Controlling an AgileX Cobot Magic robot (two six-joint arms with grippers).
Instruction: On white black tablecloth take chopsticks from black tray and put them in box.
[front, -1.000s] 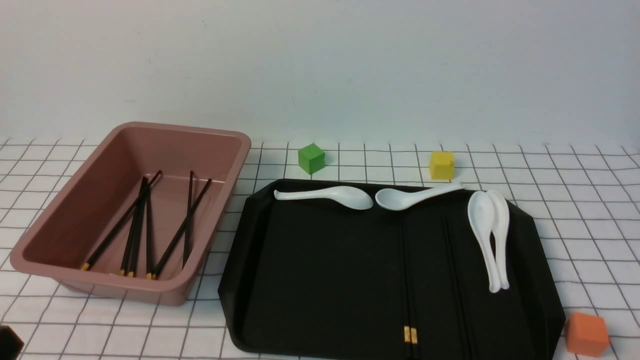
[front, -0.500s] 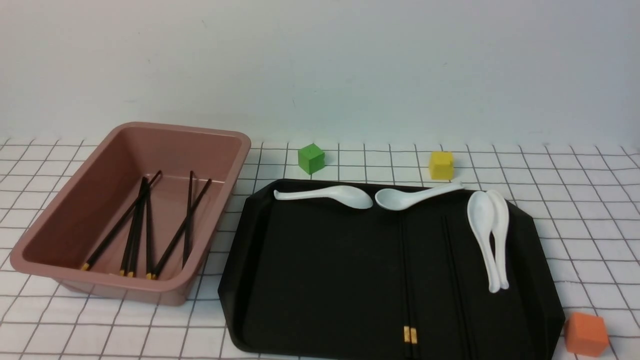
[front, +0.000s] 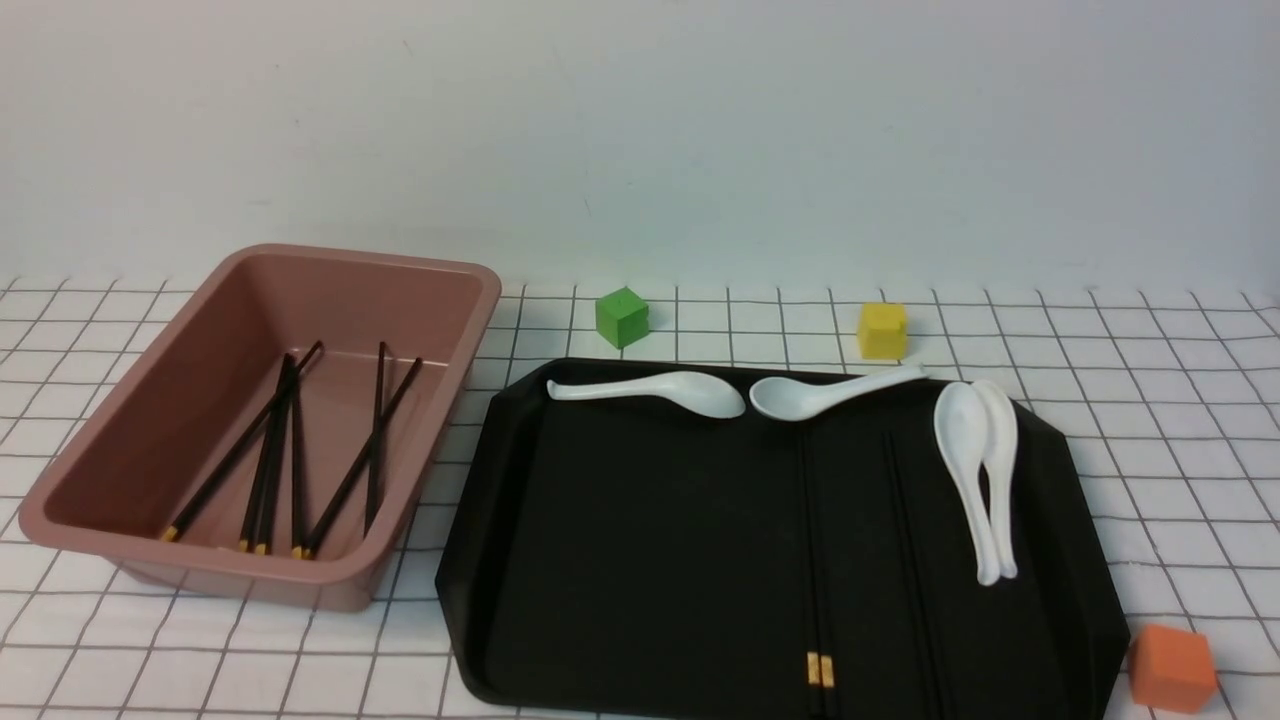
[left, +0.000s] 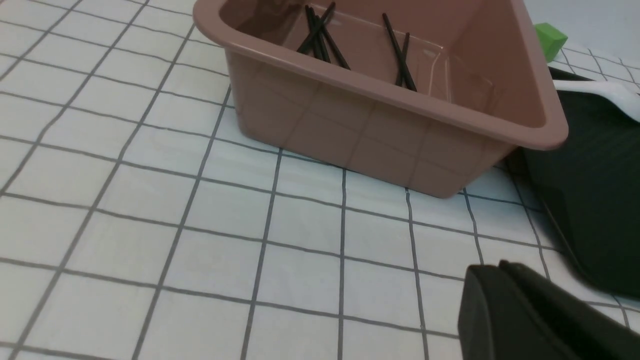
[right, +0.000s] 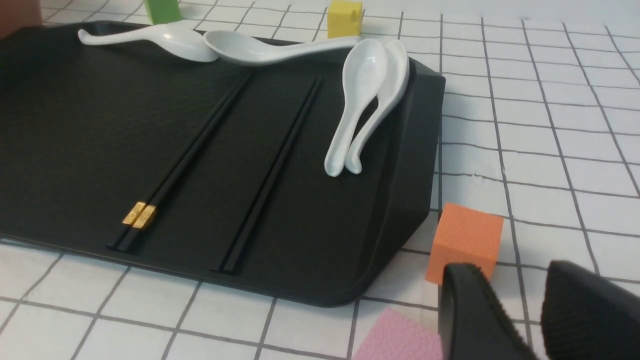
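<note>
The pink-brown box (front: 450, 290) stands at the left on the gridded tablecloth (front: 1150, 400) and holds several chopsticks (front: 290, 450). The black tray (front: 650, 540) lies to its right. One pair of chopsticks (front: 815, 560) with gold bands lies on it, and a second pair (front: 905, 540) lies beside that one. Neither gripper shows in the front view. In the left wrist view my left gripper (left: 492, 266) is shut and empty, low over the cloth in front of the box (left: 380, 95). In the right wrist view my right gripper (right: 510, 267) is open and empty beside the tray's corner (right: 415, 150).
Several white spoons (front: 975, 470) lie along the tray's far and right sides. A green cube (front: 622, 317) and a yellow cube (front: 883, 330) sit behind the tray. An orange cube (right: 467, 235) sits just ahead of my right gripper, and a pink piece (right: 395, 335) lies beside it.
A dark tip of the left gripper at the front view's lower left corner one second ago has left the view. Nothing else has moved.
</note>
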